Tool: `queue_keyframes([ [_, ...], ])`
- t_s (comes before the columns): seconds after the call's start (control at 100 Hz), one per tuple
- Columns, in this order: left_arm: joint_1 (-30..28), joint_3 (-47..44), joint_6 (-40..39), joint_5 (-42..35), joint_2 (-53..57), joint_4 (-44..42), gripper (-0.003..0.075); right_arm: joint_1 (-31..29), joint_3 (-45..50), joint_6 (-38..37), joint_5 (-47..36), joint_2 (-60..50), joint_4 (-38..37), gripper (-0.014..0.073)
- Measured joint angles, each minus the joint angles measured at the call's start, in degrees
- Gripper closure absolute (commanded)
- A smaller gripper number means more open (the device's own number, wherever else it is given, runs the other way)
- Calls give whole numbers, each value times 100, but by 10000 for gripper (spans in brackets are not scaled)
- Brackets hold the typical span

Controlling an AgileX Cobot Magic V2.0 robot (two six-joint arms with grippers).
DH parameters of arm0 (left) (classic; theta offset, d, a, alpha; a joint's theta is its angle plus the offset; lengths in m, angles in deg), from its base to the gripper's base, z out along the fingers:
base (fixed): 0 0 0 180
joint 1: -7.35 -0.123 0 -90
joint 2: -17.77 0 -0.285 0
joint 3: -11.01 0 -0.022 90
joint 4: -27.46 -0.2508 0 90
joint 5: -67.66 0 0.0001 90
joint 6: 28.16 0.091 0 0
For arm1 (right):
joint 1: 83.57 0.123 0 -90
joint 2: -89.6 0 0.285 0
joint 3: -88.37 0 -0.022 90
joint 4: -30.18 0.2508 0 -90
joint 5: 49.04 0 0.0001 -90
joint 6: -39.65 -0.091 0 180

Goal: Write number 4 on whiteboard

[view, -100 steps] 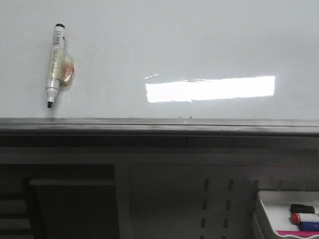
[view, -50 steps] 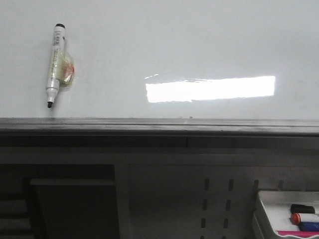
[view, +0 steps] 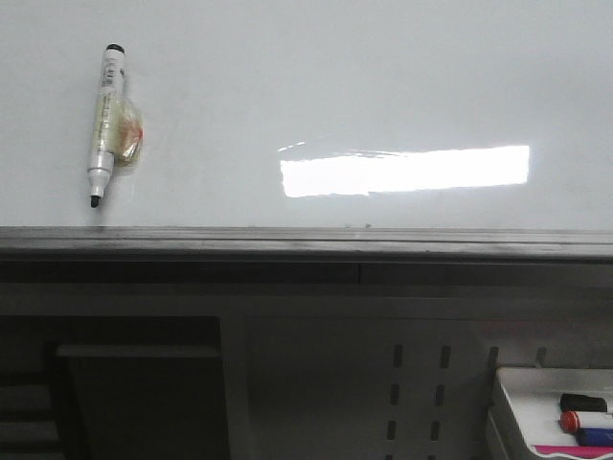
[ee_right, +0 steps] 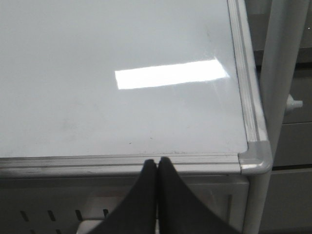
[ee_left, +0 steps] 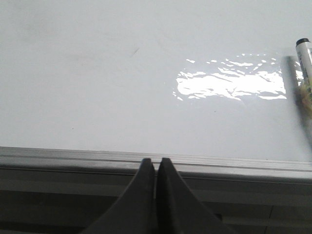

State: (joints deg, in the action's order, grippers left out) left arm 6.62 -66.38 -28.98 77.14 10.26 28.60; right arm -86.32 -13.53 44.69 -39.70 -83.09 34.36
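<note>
Whiteboard fills the upper half of the front view, blank of any written figure; a marker pen lies on it well left of the glare patch, and a marker tray sits below the patch. Left wrist view: left hand pressed together at the board's edge. Right wrist view: right hand likewise together, near the board's corner.

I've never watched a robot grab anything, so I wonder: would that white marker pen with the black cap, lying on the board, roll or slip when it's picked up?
The white marker pen with the black cap looks round and slim, so a nudge would probably roll it across the glossy whiteboard. The crumpled yellowish tape on its side may brake that. It seems stiff, light, possibly slippery.
</note>
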Motion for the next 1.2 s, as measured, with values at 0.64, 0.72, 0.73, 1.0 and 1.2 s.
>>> queue_keyframes([
  [0.64, 0, 1260, 0, 190, -1774, -55, 327, 0, -1110, 0, 763, 2287, 914, 658],
  [0.72, 0, 1211, 0, -200, -1981, 46, 251, 0, -1110, 0, 718, 2371, 924, 658],
  [0.73, 0, 1212, 0, -285, -2000, 61, 250, 0, -1110, 0, 721, 2371, 924, 658],
  [1.0, 503, 1188, 0, -1700, -3237, -48, 277, 0, -1110, 0, 391, 2386, 924, 658],
  [1.2, 1806, 1470, 0, -2310, -4328, -240, 277, 0, -1110, 0, 382, 2386, 924, 658],
])
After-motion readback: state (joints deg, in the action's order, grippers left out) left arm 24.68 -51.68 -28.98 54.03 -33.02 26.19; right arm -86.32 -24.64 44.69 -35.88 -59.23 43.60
